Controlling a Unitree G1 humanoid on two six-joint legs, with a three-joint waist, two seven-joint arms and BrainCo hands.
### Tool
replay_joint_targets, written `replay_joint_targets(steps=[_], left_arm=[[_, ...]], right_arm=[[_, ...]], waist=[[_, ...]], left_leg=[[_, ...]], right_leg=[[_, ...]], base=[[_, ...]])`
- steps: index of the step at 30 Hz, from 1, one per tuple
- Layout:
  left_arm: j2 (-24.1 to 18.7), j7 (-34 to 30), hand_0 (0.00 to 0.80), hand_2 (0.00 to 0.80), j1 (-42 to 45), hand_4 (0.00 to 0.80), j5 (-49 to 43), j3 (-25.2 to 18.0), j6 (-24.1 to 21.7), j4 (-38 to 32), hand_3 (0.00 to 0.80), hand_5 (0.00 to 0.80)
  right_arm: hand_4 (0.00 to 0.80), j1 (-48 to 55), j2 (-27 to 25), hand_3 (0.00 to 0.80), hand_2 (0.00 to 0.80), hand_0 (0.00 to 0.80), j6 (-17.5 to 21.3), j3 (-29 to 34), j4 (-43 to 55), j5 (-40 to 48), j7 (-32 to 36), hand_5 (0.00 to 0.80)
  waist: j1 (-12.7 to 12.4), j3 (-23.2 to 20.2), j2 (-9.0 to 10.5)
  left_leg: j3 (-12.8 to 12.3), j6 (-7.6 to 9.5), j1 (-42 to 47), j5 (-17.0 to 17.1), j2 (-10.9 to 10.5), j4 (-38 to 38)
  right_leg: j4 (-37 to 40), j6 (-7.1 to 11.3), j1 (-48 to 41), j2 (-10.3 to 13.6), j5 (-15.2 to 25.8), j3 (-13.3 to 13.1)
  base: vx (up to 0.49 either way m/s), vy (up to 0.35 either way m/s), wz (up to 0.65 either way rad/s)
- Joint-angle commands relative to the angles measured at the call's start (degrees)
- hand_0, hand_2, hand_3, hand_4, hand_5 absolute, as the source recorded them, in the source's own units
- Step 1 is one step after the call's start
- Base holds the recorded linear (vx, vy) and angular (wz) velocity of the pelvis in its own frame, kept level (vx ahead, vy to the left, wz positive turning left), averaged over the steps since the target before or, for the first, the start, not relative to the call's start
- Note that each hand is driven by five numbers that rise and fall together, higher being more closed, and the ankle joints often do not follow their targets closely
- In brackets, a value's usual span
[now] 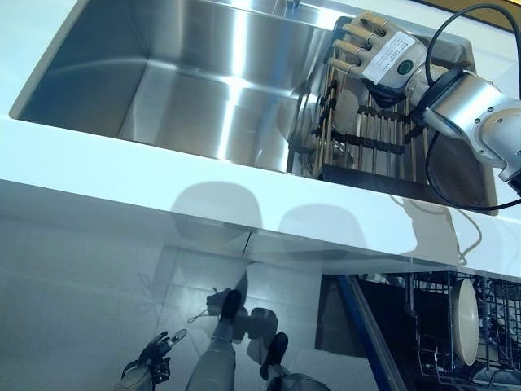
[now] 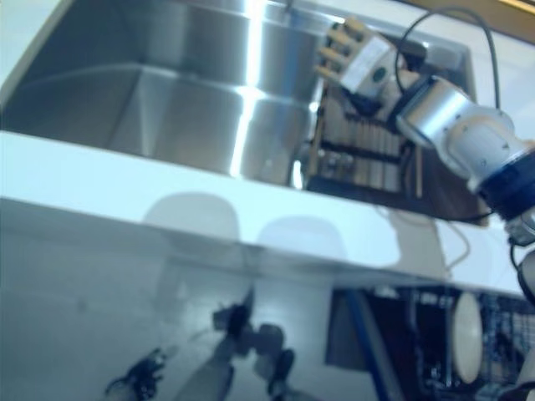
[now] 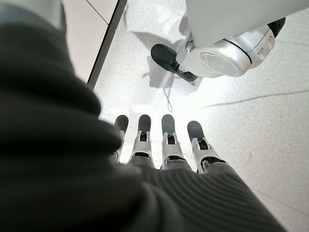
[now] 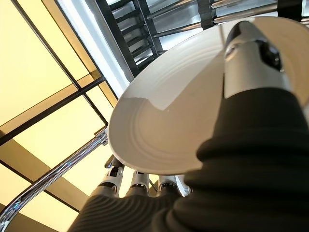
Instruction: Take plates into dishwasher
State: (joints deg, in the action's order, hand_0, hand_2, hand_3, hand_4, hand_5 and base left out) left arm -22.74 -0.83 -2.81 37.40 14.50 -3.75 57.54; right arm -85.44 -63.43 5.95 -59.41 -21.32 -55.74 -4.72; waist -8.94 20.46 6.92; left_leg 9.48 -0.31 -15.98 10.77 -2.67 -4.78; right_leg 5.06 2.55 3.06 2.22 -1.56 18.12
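Observation:
My right hand [image 1: 383, 53] reaches over the dark drying rack [image 1: 374, 142] that sits in the right end of the steel sink [image 1: 187, 90]. In the right wrist view it is shut on a white plate [image 4: 159, 130]: the thumb [image 4: 246, 63] lies on the plate's face and the fingers [image 4: 137, 179] curl behind its rim. The rack's bars show just past the plate. A second white plate [image 1: 466, 322] stands on edge in the open dishwasher's wire basket [image 1: 431, 326] at the lower right. My left hand [image 1: 151, 362] hangs low beside me, fingers [image 3: 166, 140] straight, holding nothing.
A white countertop [image 1: 122, 175] runs across in front of the sink. The dishwasher's door [image 1: 366, 334] is open below the counter at the right. A tap's base [image 1: 291, 4] shows at the sink's far edge.

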Motion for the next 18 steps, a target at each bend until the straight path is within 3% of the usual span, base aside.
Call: replay_joint_targets(steps=[1, 5, 6, 7, 8, 9, 18], left_arm=[[0.3, -0.3, 0.0, 0.0, 0.8, 0.0, 2.3, -1.5, -0.9, -0.4, 0.0, 0.0], [0.5, -0.5, 0.0, 0.0, 1.0, 0.0, 2.7, -1.5, -1.3, -0.2, 0.0, 0.0], [0.6, -0.5, 0.0, 0.0, 1.1, 0.0, 2.9, -1.5, -1.4, -0.5, 0.0, 0.0], [0.7, -0.5, 0.0, 0.0, 1.2, 0.0, 3.0, -1.5, -1.4, -0.7, 0.0, 0.0], [0.6, -0.6, 0.0, 0.0, 1.4, 0.0, 3.0, -1.6, -1.4, -0.9, 0.0, 0.0], [0.6, -0.5, 0.0, 0.0, 1.5, 0.0, 3.1, -1.6, -1.3, -1.1, 0.0, 0.0], [0.7, -0.1, 0.0, 0.0, 1.5, 0.0, 3.0, -2.2, -0.7, -1.2, 0.0, 0.0]], right_arm=[[0.0, -5.4, -1.7, 0.0, 0.0, 0.0, 0.1, -4.1, 1.2, -2.9, 0.2, 0.0], [0.0, -6.5, -1.5, 0.0, 0.0, 0.0, 1.0, -5.2, 1.6, -5.2, 0.9, 0.0], [0.248, -7.1, -1.3, 0.248, 0.248, 0.248, 1.4, -5.7, 2.1, -7.3, 1.6, 0.248], [0.402, -7.1, -1.4, 0.402, 0.402, 0.402, 1.8, -5.7, 2.2, -8.4, 1.5, 0.402], [0.656, -7.2, -1.5, 0.656, 0.656, 0.656, 2.2, -5.7, 2.5, -10.0, 1.1, 0.656], [0.8, -7.2, -1.5, 0.8, 0.8, 0.8, 2.7, -5.8, 2.8, -11.8, 1.1, 0.8], [0.8, -6.3, -1.6, 0.8, 0.8, 0.8, 4.0, -3.7, 5.2, -17.3, 2.1, 0.8]], waist=[[-0.4, 1.6, 0.35], [-0.5, 1.8, 0.31], [-0.5, 2.0, 0.27], [-0.6, 2.0, 0.25], [-0.6, 2.0, 0.22], [-0.7, 2.0, 0.23], [-0.5, 1.1, 0.68]], left_leg=[[-3.8, 1.85, 3.0, -6.9, -2.4, -0.2], [-3.7, 1.8, 2.6, -6.7, -2.4, -0.2], [-3.7, 1.76, 2.4, -6.6, -2.5, -0.2], [-3.7, 1.76, 2.4, -6.5, -2.5, -0.2], [-3.6, 1.75, 2.3, -6.5, -2.5, -0.2], [-3.6, 1.75, 2.2, -6.5, -2.5, -0.2], [-4.0, 1.75, 2.5, -6.7, -2.5, -0.2]], right_leg=[[-0.1, 0.49, 5.3, -0.8, 4.0, 1.2], [-0.1, 0.5, 5.6, -0.8, 4.2, 1.4], [-0.1, 0.48, 5.7, -0.8, 4.2, 1.5], [-0.1, 0.5, 5.8, -0.8, 4.2, 1.5], [-0.1, 0.5, 5.8, -0.7, 4.2, 1.6], [-0.1, 0.52, 5.9, -0.7, 4.2, 1.8], [-0.1, 0.69, 5.7, -0.7, 4.2, 1.6]], base=[[0.0, 0.0, 0.0], [0.0, 0.0, 0.0], [0.0, 0.0, 0.0], [0.0, 0.0, 0.0], [0.0, 0.0, 0.0], [0.0, 0.0, 0.0], [0.0, 0.0, 0.0]])
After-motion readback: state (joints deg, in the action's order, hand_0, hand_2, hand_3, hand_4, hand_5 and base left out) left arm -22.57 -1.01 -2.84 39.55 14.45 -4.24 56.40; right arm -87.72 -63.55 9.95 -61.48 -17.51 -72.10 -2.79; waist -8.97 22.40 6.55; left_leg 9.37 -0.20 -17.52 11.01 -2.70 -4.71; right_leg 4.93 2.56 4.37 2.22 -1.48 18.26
